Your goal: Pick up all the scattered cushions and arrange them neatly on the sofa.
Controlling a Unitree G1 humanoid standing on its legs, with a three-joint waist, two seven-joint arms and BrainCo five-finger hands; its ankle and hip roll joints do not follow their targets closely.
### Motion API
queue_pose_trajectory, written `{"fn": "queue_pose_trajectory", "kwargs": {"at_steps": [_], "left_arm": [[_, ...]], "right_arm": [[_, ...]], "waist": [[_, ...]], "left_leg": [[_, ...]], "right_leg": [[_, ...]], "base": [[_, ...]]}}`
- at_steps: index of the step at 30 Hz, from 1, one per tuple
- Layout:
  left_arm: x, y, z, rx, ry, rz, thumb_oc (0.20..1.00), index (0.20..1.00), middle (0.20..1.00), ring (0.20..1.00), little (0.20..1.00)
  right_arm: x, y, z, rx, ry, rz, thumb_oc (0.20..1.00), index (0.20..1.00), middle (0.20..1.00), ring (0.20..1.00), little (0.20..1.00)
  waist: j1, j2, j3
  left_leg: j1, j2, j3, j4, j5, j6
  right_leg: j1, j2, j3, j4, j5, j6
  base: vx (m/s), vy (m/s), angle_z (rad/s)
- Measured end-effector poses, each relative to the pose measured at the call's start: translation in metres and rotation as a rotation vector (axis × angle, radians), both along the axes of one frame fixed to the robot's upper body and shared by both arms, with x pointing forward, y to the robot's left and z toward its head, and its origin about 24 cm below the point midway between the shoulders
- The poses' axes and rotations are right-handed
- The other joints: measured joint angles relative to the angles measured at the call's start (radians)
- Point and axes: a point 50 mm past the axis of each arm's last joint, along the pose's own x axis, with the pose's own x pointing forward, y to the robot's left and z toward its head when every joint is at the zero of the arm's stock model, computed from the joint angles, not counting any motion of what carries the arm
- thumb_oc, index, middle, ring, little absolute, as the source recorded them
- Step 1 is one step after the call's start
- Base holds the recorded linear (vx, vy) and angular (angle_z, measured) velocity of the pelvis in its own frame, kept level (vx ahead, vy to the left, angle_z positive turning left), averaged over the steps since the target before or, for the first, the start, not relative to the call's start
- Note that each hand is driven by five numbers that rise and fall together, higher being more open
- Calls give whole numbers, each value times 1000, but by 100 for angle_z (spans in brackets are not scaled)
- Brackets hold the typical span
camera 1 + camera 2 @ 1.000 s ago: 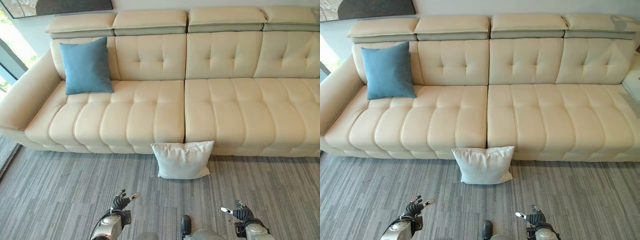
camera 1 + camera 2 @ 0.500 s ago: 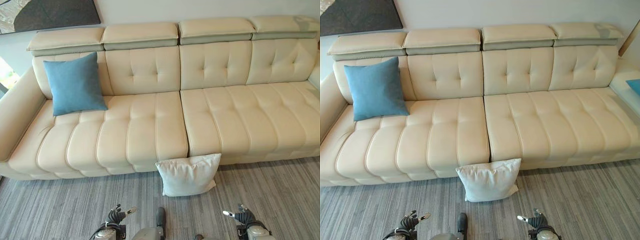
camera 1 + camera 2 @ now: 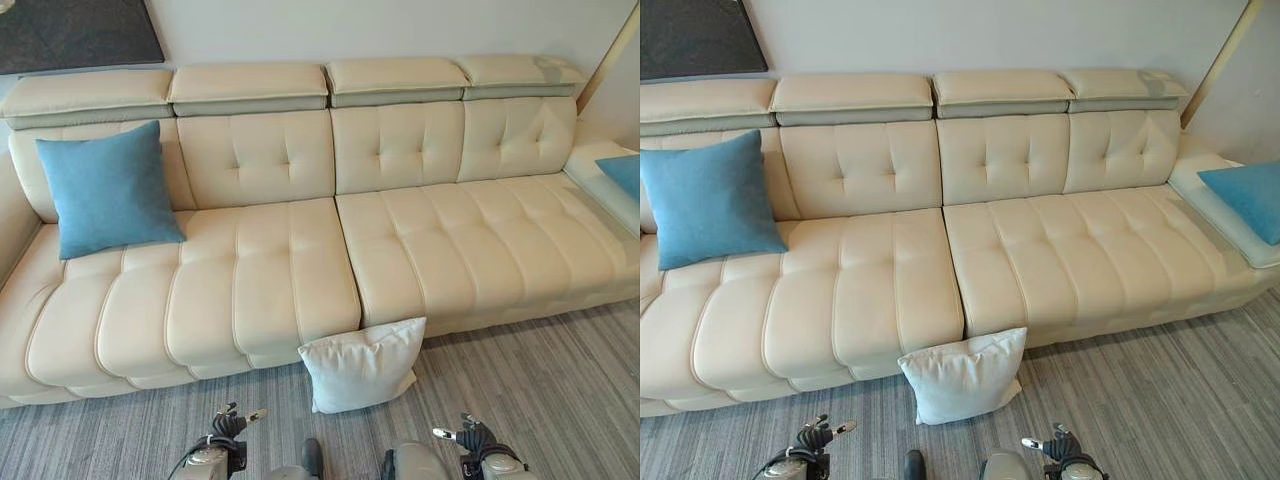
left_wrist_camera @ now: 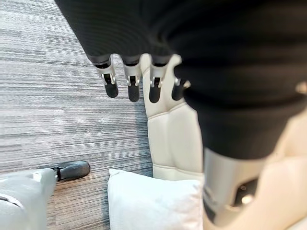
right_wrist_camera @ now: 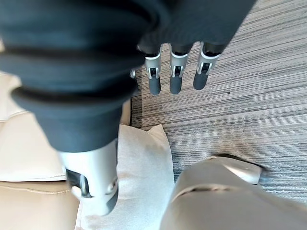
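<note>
White cushion (image 3: 361,364): on floor, leaning against sofa (image 3: 300,270) front.
Left hand (image 4: 132,81): fingers straight, empty.
Right hand (image 5: 175,76): likewise.

A cushion (image 3: 105,190) stands on the sofa (image 3: 300,260) at its left end, leaning against the backrest. Another cushion (image 3: 1244,199) lies at the sofa's far right end. A third cushion (image 3: 362,365) stands on the floor (image 3: 540,380), propped against the middle of the sofa's front edge.

white cushion (image 3: 962,377) on carpet (image 3: 1160,400) | against sofa (image 3: 900,290) front | hands low
</note>
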Motion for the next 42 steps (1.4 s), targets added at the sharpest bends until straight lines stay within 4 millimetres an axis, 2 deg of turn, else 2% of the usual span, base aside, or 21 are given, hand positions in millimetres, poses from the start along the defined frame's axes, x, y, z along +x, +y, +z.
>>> {"fn": "queue_pose_trajectory", "kwargs": {"at_steps": [2,5,7,13,15,16,17,19,20,21,23,25,26,28,31,32,34,35,38,39,42], "left_arm": [[-3,0,-1,-1,11,0,1000,1000,1000,1000,1000],[-6,0,-2,8,22,-19,1000,1000,1000,1000,1000],[-6,-1,-2,10,21,-24,1000,1000,1000,1000,1000],[-18,-16,-9,-35,44,-20,1000,1000,1000,1000,1000],[-17,-18,-9,-39,44,-23,1000,1000,1000,1000,1000],[-13,-16,-8,-35,34,-22,1000,1000,1000,1000,1000],[-8,-15,-6,-31,20,-27,1000,1000,1000,1000,1000],[-9,-21,-8,-46,24,-28,1000,1000,1000,1000,1000],[-6,-23,-7,-49,15,-35,1000,1000,1000,1000,1000],[-5,-25,-7,-53,18,-44,1000,1000,1000,1000,1000],[0,-28,-6,-57,9,-59,1000,1000,1000,1000,1000],[-1,-28,-7,-59,17,-66,1000,1000,1000,1000,1000],[0,-29,-7,-59,18,-72,1000,1000,1000,1000,1000],[2,-28,-5,-56,10,-76,1000,1000,1000,1000,1000],[1,-31,-7,-64,18,-79,1000,1000,1000,1000,1000],[2,-31,-6,-65,16,-80,1000,1000,1000,1000,1000],[-4,-27,-8,-66,28,-64,1000,1000,1000,1000,1000],[-4,-26,-7,-63,29,-63,1000,1000,1000,1000,1000],[1,-16,-4,-38,21,-61,1000,1000,1000,1000,1000],[-5,-6,-6,-10,52,-51,1000,1000,1000,1000,1000],[-6,9,-3,24,54,-30,1000,1000,1000,1000,1000]], "right_arm": [[0,0,0,-1,0,-2,1000,1000,1000,1000,1000],[0,-2,1,0,-2,-16,1000,1000,1000,1000,1000],[-4,-4,-1,-7,9,-13,1000,1000,1000,1000,1000],[-18,-20,-1,-50,44,-15,1000,1000,1000,1000,1000],[-18,-22,0,-55,43,-16,1000,1000,1000,1000,1000],[-10,-19,2,-47,22,-12,1000,1000,1000,1000,1000],[-12,-15,0,-38,25,-8,1000,1000,1000,1000,1000],[-4,-19,4,-53,0,5,1000,1000,1000,1000,1000],[-7,-20,4,-56,7,2,1000,1000,1000,1000,1000],[-10,-21,3,-59,17,-1,1000,1000,1000,1000,1000],[-6,-23,5,-70,11,11,1000,1000,1000,1000,1000],[-7,-27,5,-82,18,19,1000,1000,1000,1000,1000],[-10,-28,4,-85,26,19,1000,1000,1000,1000,1000],[-14,-26,3,-81,40,23,1000,1000,1000,1000,1000],[-14,-26,3,-80,40,22,1000,1000,1000,1000,1000],[-16,-25,2,-78,44,20,1000,1000,1000,1000,1000],[-20,-17,-2,-55,55,16,1000,1000,1000,1000,1000],[-23,-13,-3,-43,60,14,1000,1000,1000,1000,1000],[-4,-5,1,-28,17,42,1000,1000,1000,1000,1000],[-4,0,-1,-14,22,56,1000,1000,1000,1000,1000],[-5,2,-2,-10,27,56,1000,1000,1000,1000,1000]], "waist": [[3,-6,0],[-2,-1,-7],[-12,11,-13],[-25,37,-75],[-25,26,-87],[-23,-3,-63],[-13,-40,-54],[3,-32,-47],[1,-42,-41],[-2,-53,-37],[5,-45,-21],[-13,-17,-8],[-29,19,-14],[-21,26,-12],[-29,32,-20],[-32,39,-25],[-29,16,-43],[-31,7,-44],[-19,14,-5],[-35,5,3],[-21,-15,-4]], "left_leg": [[8,2,18,0,-4,-6],[8,17,14,0,-14,-22],[9,32,-32,0,-22,-41],[28,119,-65,3,-37,-118],[34,131,-65,9,-36,-130],[-34,126,-75,191,-23,-182],[-86,105,-82,305,-25,-195],[-178,116,-146,473,-4,-212],[-220,100,-154,536,-9,-226],[-239,86,-132,529,-33,-209],[-202,40,-89,365,-38,-186],[-151,30,-59,200,-24,-164],[-98,28,-20,28,2,-171],[-71,32,-26,16,9,-170],[22,31,-28,10,-15,-132],[25,26,-34,3,-17,-100],[27,8,-32,3,-28,-32],[30,-5,-31,3,-38,-13],[42,-1,12,12,-19,35],[39,-11,-2,5,-37,46],[25,-16,-9,5,-41,48]], "right_leg": [[-1,9,16,-170,64,2],[29,37,58,-281,180,16],[75,62,46,-337,218,1],[129,144,-4,-372,237,-35],[130,157,-6,-373,232,-71],[146,155,0,-373,222,-108],[153,129,-1,-373,219,-119],[150,138,-9,-331,205,-136],[154,128,-21,-340,217,-174],[161,124,-22,-372,216,-175],[153,104,-21,-373,215,-174],[162,118,-40,-374,222,-173],[173,130,-80,-374,222,-173],[177,144,-73,-374,222,-172],[191,147,-82,-373,225,-167],[192,147,-81,-373,228,-163],[194,132,-77,-365,235,-143],[160,116,-73,-291,246,-115],[-90,59,-10,189,200,-24],[-128,41,45,227,169,15],[-92,6,67,-4,131,3]], "base": [[195,-108,-19],[288,-217,-1],[295,-259,28],[265,-325,21],[181,-358,15],[80,-245,1],[47,-165,-16],[124,-184,-12],[174,-169,35],[151,-39,17],[132,4,1],[198,49,33],[193,62,36],[189,108,3],[217,208,2],[179,254,6],[7,234,-4],[-83,242,-12],[24,126,-29],[110,-14,24],[90,-83,15]]}}
